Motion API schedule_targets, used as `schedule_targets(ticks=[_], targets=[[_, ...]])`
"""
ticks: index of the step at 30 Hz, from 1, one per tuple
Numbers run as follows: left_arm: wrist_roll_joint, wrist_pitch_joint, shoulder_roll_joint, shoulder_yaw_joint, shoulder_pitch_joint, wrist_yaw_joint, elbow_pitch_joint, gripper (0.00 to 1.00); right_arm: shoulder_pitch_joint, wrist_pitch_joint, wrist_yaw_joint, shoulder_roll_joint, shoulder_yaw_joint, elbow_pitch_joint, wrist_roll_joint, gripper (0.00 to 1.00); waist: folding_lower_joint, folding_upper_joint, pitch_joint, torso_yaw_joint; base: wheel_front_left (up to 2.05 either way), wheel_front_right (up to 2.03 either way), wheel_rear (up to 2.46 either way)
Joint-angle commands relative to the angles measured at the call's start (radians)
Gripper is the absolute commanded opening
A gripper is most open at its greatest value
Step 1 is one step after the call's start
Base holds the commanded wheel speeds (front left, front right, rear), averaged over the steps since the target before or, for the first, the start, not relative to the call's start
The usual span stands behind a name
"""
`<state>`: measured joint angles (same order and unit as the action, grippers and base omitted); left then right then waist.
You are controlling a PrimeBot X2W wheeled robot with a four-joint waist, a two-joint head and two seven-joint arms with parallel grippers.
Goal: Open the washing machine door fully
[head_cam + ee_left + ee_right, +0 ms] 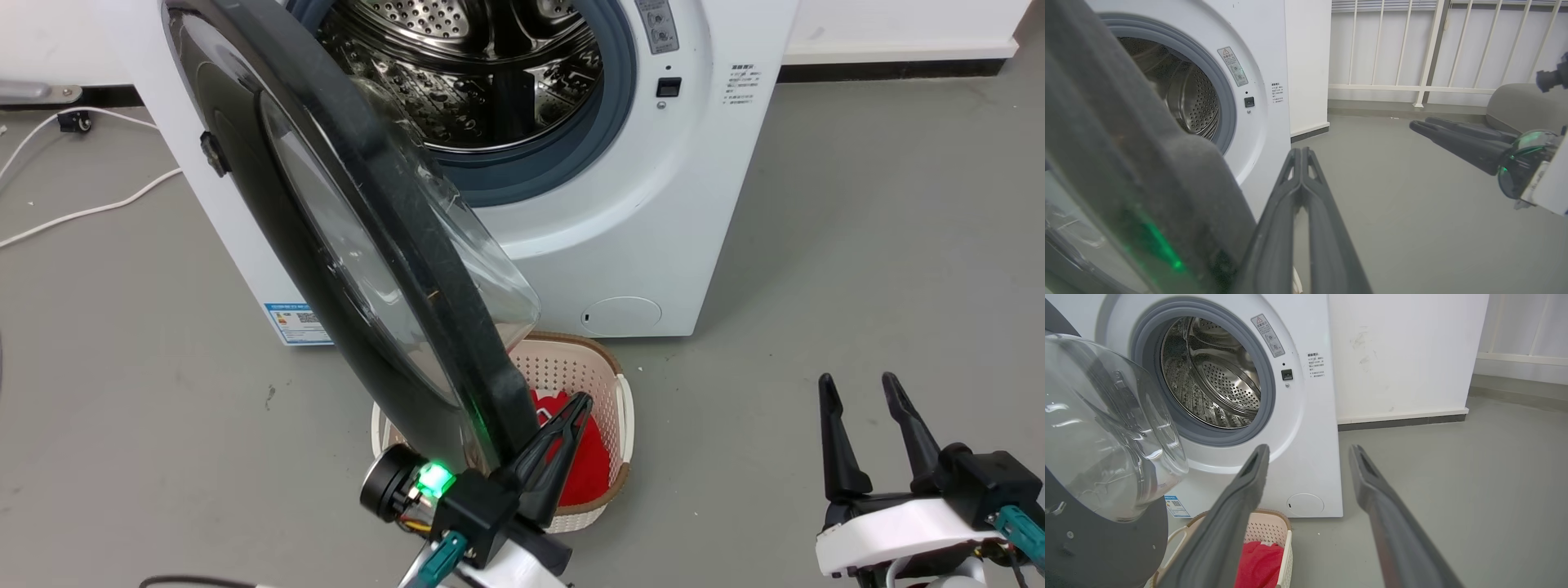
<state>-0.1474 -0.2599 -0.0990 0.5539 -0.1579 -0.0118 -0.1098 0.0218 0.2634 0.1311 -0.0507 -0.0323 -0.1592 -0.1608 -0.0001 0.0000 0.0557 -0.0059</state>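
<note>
The white washing machine [694,204] stands at the top of the head view, its steel drum [465,65] exposed. The glossy black washing machine door [237,163] hangs swung out toward me, hinged on the left, its clear glass bowl [482,269] facing the drum. My left gripper [580,402] is shut with nothing between its fingers. It lies close along the door's free edge on the inner side, above the basket. In the left wrist view the door's rim [1126,163] sits right beside the closed fingers [1290,204]. My right gripper [857,380] hovers open at the lower right, apart from the door.
A cream perforated basket [608,384] holding red cloth [592,465] stands on the floor under the door's lower edge. White cables [82,212] trail across the grey floor at the left. A white railing [1429,53] lines the far wall.
</note>
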Motion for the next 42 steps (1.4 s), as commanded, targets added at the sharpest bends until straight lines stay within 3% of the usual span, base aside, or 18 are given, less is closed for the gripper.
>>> schedule_targets(ticks=[1, 16, 25, 33, 42], targets=[[0.001, -0.003, -0.029, -0.035, 0.013, 0.027, 0.004, 0.00, 0.007, 0.002, -0.001, 0.001, -0.002, -0.001, -0.010, 1.00, 0.0001, 0.0000, 0.000, 0.004, 0.00, 0.00, 0.00], [-0.023, 0.042, -0.084, -0.108, 0.224, 0.168, 0.225, 0.00, 0.002, 0.002, -0.001, 0.001, -0.005, -0.010, -0.009, 1.00, 0.0001, 0.0000, 0.004, 0.075, 0.00, 0.00, 0.00], [-0.030, 0.053, -0.112, -0.169, 0.355, 0.258, 0.326, 0.00, -0.015, 0.002, -0.001, 0.001, -0.012, -0.011, -0.004, 1.00, 0.0001, 0.0000, -0.009, 0.159, 0.00, 0.00, 0.00], [-0.073, 0.033, -0.155, -0.288, 0.382, 0.300, 0.320, 0.00, -0.003, -0.004, -0.001, 0.001, 0.002, 0.000, -0.004, 1.00, 0.0001, 0.0000, -0.007, 0.208, 0.00, 0.00, 0.00], [-0.136, 0.000, -0.230, -0.462, 0.333, 0.290, 0.248, 0.00, 0.000, -0.020, -0.001, 0.001, 0.005, 0.020, 0.001, 1.00, 0.0001, 0.0000, 0.006, 0.214, 0.00, 0.00, 0.00]])
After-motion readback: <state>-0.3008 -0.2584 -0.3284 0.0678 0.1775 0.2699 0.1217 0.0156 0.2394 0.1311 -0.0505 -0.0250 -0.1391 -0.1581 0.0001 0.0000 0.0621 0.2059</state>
